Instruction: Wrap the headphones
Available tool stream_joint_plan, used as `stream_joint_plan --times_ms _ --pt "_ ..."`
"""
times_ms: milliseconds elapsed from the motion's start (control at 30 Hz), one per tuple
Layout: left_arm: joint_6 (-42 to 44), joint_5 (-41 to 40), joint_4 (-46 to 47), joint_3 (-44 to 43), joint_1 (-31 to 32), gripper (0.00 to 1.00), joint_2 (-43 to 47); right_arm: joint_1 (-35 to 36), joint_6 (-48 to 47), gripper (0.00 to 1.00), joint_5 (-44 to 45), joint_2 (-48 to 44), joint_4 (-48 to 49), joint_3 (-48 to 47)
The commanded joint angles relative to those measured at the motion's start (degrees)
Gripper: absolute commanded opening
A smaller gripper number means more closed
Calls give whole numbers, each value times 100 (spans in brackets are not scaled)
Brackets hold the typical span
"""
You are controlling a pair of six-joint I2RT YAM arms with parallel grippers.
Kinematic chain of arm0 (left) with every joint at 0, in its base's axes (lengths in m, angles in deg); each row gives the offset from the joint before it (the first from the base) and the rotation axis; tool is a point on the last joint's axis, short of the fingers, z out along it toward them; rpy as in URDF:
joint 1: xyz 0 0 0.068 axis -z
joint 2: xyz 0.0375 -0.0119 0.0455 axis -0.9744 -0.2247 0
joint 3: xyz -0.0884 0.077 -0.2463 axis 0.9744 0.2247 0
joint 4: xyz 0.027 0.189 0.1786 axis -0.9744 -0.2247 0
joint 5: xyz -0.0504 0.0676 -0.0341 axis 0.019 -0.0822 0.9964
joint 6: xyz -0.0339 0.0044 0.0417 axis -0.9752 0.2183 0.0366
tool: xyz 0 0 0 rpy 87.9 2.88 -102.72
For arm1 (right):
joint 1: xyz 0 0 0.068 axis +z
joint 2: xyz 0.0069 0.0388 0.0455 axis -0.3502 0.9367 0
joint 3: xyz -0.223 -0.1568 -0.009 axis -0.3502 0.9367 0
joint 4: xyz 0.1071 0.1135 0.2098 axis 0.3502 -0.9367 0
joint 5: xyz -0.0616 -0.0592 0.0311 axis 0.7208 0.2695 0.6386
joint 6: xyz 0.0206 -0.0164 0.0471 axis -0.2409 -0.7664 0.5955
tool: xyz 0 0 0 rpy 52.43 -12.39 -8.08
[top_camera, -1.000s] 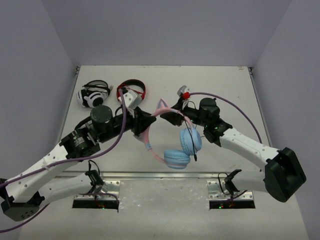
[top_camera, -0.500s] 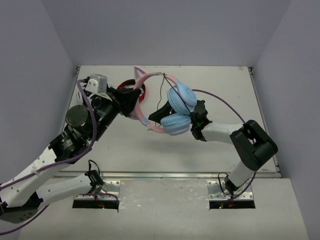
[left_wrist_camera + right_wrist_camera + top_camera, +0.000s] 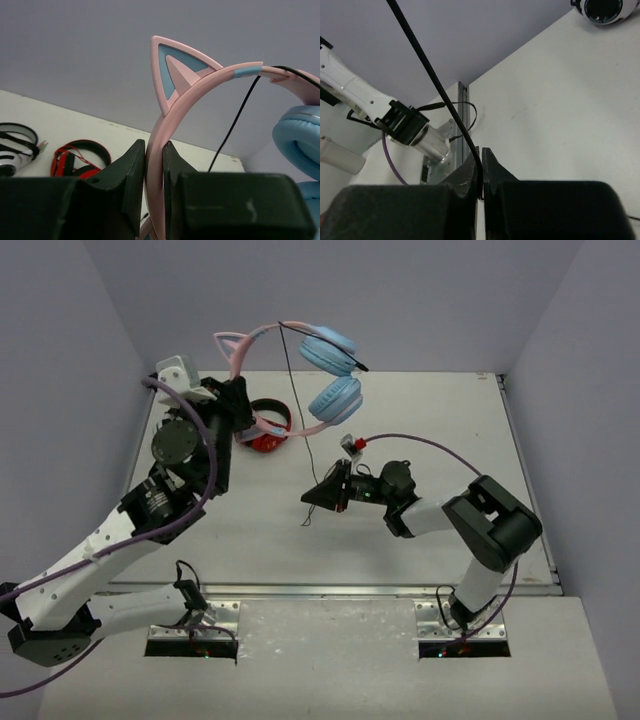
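Note:
The headphones (image 3: 325, 375), with a pink cat-ear headband (image 3: 200, 82) and light blue earcups (image 3: 298, 131), hang high over the back of the table. My left gripper (image 3: 238, 402) is shut on the headband, with its fingertips (image 3: 135, 152) pressed to both sides of the pink band. The thin black cable (image 3: 296, 415) runs down from the headband to my right gripper (image 3: 310, 498), which is shut on it low over the table's middle. In the right wrist view the cable (image 3: 431, 76) enters between the closed jaws of that gripper (image 3: 480, 150). A short cable end dangles below.
Red-and-black headphones (image 3: 268, 430) lie on the table at the back left, just under the raised pair. White-and-black headphones (image 3: 15, 145) lie further left, mostly hidden behind my left arm in the top view. The table's back edge and walls are close.
My left arm has lifted the headphones up and toward the back left. My right gripper has left the earcups, moved down the cable and shut on it.

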Motion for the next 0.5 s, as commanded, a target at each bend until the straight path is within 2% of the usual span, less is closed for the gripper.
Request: stream_joint_plan --times_ms 0,133,167,200,267,333,467 --pt "126 -1207 1022 -450 -3 0 -221 173 5 1 12 -549 1221 622" --pt "-92 -1429 936 -521 -563 0 -695 568 -661 1 90 -1696 257 923" --pt "-276 -1360 726 -556 -714 1 -766 665 -925 1 178 -1945 -677 923" --pt "-461 -1272 463 -574 -837 0 -836 770 -1458 1 301 -2191 -1226 828" --pt "-805 -1210 382 -452 -1084 0 -959 1008 -1883 1 616 -2761 -2524 660" --pt "-691 -1332 636 -136 -1084 0 -1065 1044 -2209 1 741 -3079 -3075 458" --pt "-445 -1614 961 462 -1146 0 -1135 1097 -3017 1 1494 -3818 -5110 -78"
